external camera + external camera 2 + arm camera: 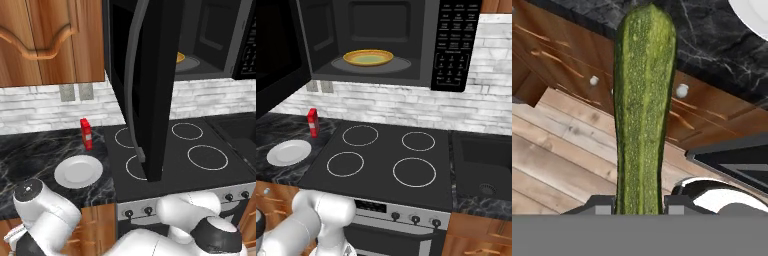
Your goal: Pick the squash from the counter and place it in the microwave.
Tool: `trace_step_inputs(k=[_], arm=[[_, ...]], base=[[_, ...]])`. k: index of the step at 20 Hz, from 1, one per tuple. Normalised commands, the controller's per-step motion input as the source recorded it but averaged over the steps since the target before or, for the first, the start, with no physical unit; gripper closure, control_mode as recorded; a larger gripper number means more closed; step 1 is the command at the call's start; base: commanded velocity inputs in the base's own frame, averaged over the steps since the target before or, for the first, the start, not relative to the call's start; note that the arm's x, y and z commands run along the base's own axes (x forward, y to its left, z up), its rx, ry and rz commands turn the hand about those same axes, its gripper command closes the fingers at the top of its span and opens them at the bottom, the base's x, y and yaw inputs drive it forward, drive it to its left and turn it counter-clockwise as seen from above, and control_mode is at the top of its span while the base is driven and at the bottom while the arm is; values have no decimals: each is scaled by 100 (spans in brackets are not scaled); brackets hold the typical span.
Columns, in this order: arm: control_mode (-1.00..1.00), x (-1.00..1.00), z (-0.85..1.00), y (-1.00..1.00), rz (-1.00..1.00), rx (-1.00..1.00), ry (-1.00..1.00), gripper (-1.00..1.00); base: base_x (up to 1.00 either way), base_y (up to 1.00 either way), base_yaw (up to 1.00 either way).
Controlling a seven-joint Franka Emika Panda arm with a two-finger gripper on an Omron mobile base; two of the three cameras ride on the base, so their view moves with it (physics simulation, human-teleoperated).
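The squash (643, 110), long and dark green with pale speckles, stands up between my gripper's (639, 205) two fingertips, which are shut on its lower end. It hangs off the counter (712, 35), in front of the brown cabinet fronts and above the wooden floor. The black marble counter (30, 150) lies left of the stovetop. The microwave (381, 45) hangs over the stove with its tall black door (150, 75) swung wide open. A yellow plate (368, 58) sits on the turntable inside.
A white plate (78, 171) and a red bottle (86, 134) stand on the counter near the stovetop (386, 155). The open door juts out over the left burners. A dark sink (481, 170) lies to the right of the stove.
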Motion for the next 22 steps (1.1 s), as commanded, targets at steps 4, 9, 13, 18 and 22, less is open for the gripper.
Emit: trace_step_inputs(k=[4,9,13,18,22], arm=[[-100,-100,55,3,-18,0,-1,100],[-100,-100,63,-63,-16,0,0,100],[-100,-84,44,-99,-22,0,3,100],[-100,-18,39,-100,-31,0,9,100],[-100,14,35,-100,-12,0,1,100]], base=[[0,0,0],[0,0,0],[0,0,0],[0,0,0],[0,0,0]])
